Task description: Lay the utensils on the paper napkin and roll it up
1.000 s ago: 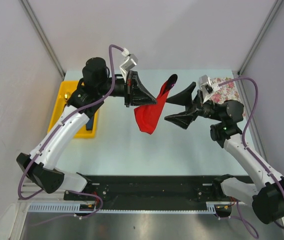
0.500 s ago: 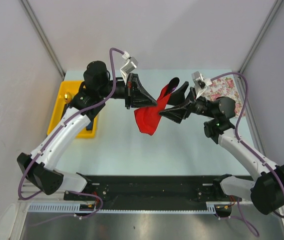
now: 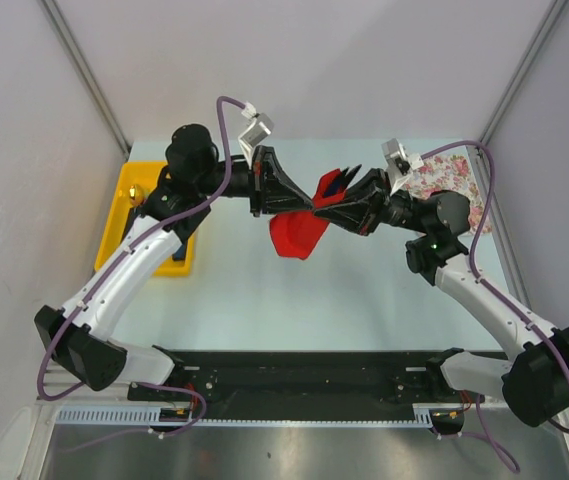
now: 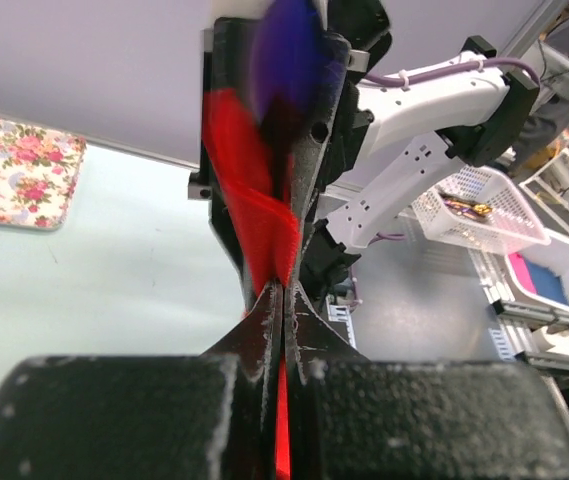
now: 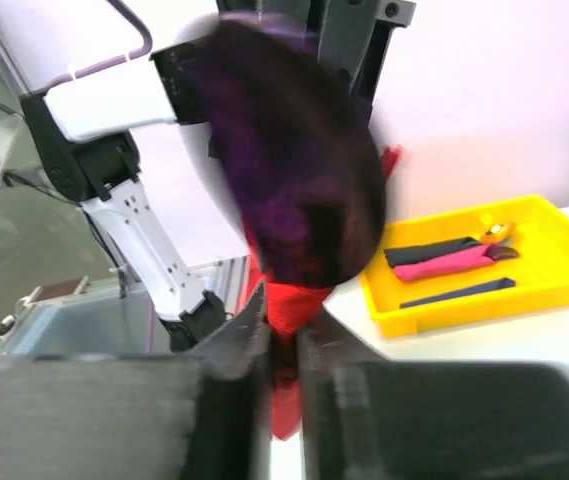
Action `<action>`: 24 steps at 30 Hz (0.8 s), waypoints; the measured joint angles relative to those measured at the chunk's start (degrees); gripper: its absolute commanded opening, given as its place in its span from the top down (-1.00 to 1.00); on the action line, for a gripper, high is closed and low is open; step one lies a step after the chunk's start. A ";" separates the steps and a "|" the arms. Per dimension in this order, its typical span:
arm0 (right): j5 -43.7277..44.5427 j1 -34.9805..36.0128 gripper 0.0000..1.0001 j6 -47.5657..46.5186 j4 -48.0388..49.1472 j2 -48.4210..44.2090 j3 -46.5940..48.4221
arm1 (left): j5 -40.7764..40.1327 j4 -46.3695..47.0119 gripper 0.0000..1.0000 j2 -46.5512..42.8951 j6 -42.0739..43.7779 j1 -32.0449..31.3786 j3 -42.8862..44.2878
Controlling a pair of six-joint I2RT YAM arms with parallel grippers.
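1. While pinched from two sides above the middle of the worktop [image 3: 364, 290]: paper napkin [image 3: 297, 235], red, crumpled, off the surface, with its bulk sagging below the pinch point.
2. Left claw [image 3: 311, 203]: pressed together on the napkin's middle, with red paper showing between the fingers in the left wrist view.
3. Right claw [image 3: 324, 202]: drawn in narrow on the napkin's middle from the opposite side, tips almost touching the left claw's. Red paper between its fingers in the right wrist view; judged a pinch.
4. Dark blue-purple patch at the napkin's top end: blurred, cannot tell what.
5. Utensils [image 5: 451, 262]: black, pink and dark blue pieces lying in the yellow tray [image 3: 122, 205] at the far left of the worktop. Just beside the left arm and well apart from the napkin, so left arm nearer.
6. Flowered sheet [image 3: 449, 180]: far right corner, behind the right arm.
7. Governing relation, as a judgement: long axis of the napkin running up and down through one shared pinch point. Likely needs the left claw opened next to let go, leaving the napkin in the right claw.
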 measured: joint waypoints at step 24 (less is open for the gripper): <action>12.09 -7.78 1.00 11.19 -11.19 8.02 10.47 | -13.97 10.88 -0.99 -8.74 -2.84 7.34 -13.46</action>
